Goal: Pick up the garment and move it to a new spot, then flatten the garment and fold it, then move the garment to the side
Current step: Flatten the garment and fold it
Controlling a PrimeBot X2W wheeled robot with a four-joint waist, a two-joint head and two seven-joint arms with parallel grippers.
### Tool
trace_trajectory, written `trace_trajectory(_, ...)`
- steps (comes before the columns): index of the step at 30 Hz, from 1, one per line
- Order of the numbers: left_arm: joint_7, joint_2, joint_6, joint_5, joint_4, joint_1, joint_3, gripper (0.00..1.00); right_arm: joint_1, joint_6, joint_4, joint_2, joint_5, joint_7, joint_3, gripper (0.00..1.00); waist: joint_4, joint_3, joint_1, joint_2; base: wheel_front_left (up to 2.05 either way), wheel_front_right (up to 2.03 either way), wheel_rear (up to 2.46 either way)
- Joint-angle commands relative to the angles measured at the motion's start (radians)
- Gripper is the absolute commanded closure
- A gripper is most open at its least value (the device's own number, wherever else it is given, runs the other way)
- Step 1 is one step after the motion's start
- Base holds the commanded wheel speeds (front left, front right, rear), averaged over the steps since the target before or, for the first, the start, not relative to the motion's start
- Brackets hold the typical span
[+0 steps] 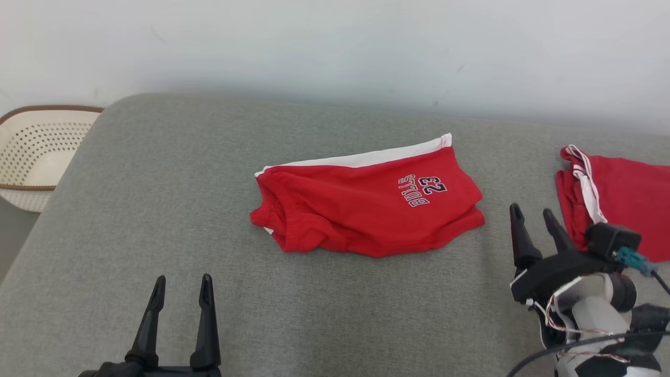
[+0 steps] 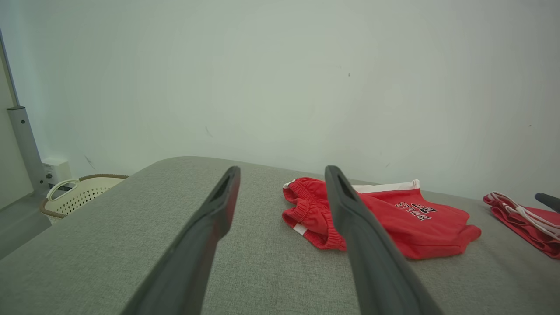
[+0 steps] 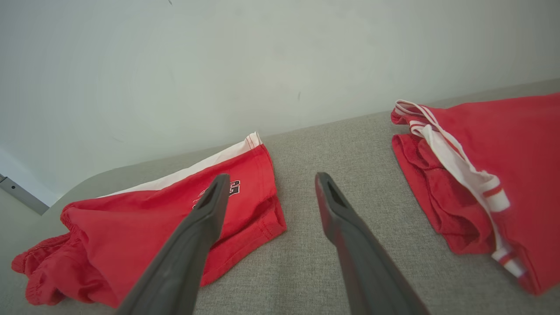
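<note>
A pair of red shorts point(image 1: 366, 209) lies in the middle of the grey worktop point(image 1: 157, 183). The shorts are a bit bunched up. The stretchy waist is on the robot's left side, and a white stripe runs along the far edge. White-edged letters and the number 23 are on the right part, and from the head view they look upside down. The left gripper point(image 1: 182, 279) is low at the near edge of the worktop, on the left. Its two dark fingers are wide apart and it holds nothing. It is well apart from the shorts. The right gripper point(image 1: 531, 210) is on the right, near the right end of the shorts but not touching them. Its fingers are wide apart too and nothing is in them. In the right wrist view its fingers point at the bare grey strip between the shorts and another red garment point(image 1: 628, 199). That other garment has white bands with thin red lines and lies at the far right of the worktop, apart from the shorts. A cream basket point(image 1: 31, 152) with little holes and a brown rim stands off the left end of the worktop, lower down. A pale wall point(image 1: 335, 47) is behind everything.
</note>
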Motion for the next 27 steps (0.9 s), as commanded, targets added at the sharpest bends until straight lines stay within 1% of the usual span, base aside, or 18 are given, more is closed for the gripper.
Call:
trace_trajectory(1,-0.004,-0.001,-0.003,0.008,0.002,0.002,-0.004,0.00,-0.018,0.000,0.000,0.009,-0.025,0.008,-0.011,0.00,0.014,0.008,0.0001,0.0001,0.00,0.00,0.00)
trace_trajectory(7,-0.004,-0.004,-0.006,0.001,0.007,-0.017,-0.026,0.00,-0.100,0.000,0.053,0.033,-0.112,0.074,-0.064,0.00,0.057,0.043,0.0001,0.0001,0.00,0.00,0.00)
trace_trajectory(13,-0.004,-0.004,0.001,-0.020,0.012,-0.052,-0.060,0.00,-0.206,0.000,0.156,0.009,-0.178,0.125,-0.111,0.00,0.107,0.106,0.0001,0.0001,0.00,0.00,0.00)
trace_trajectory(19,-0.004,-0.004,0.018,-0.037,0.017,-0.077,-0.091,0.00,-0.271,0.000,0.249,-0.005,-0.202,0.138,-0.134,0.00,0.137,0.143,0.0001,0.0001,0.00,0.00,0.00)
trace_trajectory(27,-0.004,-0.004,0.036,-0.047,0.025,-0.095,-0.111,0.00,-0.307,0.000,0.380,0.008,-0.211,0.118,-0.132,0.00,0.152,0.151,0.0001,0.0001,0.00,0.00,0.00)
